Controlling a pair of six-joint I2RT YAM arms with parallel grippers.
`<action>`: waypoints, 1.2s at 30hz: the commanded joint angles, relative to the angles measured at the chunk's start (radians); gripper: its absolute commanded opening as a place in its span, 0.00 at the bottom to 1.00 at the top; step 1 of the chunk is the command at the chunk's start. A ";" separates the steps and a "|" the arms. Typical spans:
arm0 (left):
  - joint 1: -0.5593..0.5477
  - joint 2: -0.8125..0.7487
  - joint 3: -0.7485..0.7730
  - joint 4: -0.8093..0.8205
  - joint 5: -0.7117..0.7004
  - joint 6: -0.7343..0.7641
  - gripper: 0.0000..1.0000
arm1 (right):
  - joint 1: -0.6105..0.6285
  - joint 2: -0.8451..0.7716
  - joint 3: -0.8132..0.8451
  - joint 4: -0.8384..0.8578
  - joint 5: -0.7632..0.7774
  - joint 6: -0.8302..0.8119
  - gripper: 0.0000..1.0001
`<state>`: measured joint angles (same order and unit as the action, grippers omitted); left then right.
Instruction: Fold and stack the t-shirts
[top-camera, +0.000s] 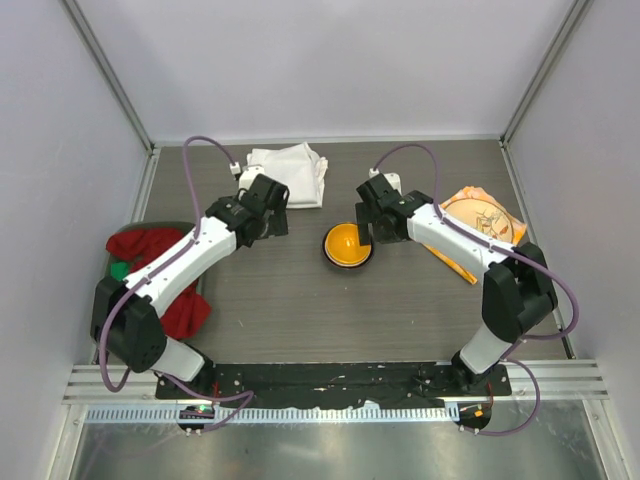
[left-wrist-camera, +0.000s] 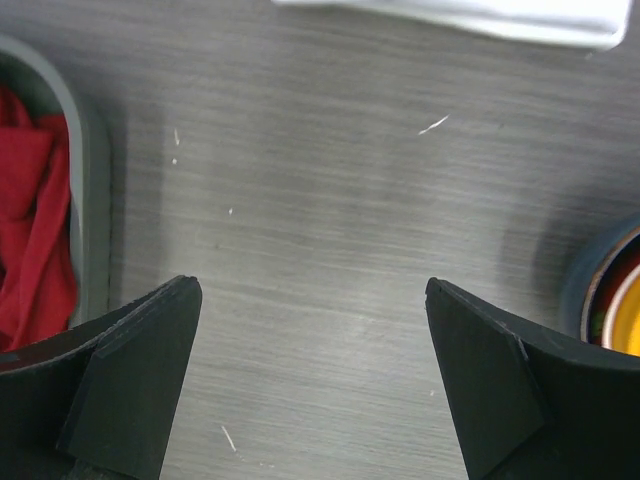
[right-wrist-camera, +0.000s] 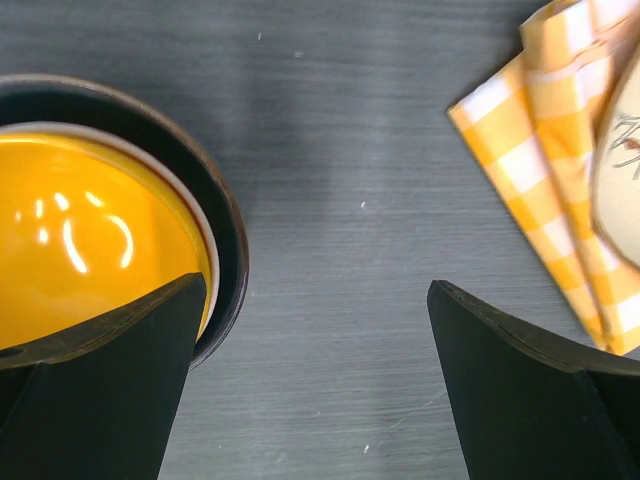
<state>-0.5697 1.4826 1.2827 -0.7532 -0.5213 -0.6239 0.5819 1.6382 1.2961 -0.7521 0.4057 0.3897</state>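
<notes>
One white t-shirt (top-camera: 290, 172) at 12 o'clock, one red t-shirt (top-camera: 150, 247) and one green t-shirt (top-camera: 120, 270), only a sliver showing, at 9 o'clock: three in all. Two nested bowls at the centre: one yellow bowl (top-camera: 347, 243) inside one dark bowl (right-wrist-camera: 225, 230). One orange checked cloth (top-camera: 480, 215) at 2 o'clock.

Recorded: a red t-shirt (top-camera: 135, 243), a white t-shirt (top-camera: 290, 170), a sliver of green t-shirt (top-camera: 120, 270), an orange-and-white checked cloth (top-camera: 495, 215), a yellow-orange, dark-rimmed bowl (top-camera: 345, 243), and a grey wood-grain table (top-camera: 300, 300).
</notes>
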 joint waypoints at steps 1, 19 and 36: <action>-0.007 -0.080 -0.065 0.060 -0.059 -0.068 1.00 | 0.006 -0.061 -0.043 0.105 -0.085 0.021 1.00; -0.012 -0.131 -0.169 0.084 -0.068 -0.082 1.00 | 0.006 0.072 -0.141 0.238 -0.180 0.098 0.93; -0.012 -0.133 -0.178 0.081 -0.086 -0.062 1.00 | -0.033 0.232 -0.087 0.223 -0.114 0.106 0.01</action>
<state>-0.5766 1.3788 1.1084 -0.7048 -0.5678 -0.6945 0.5621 1.7672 1.2247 -0.4713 0.1867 0.4965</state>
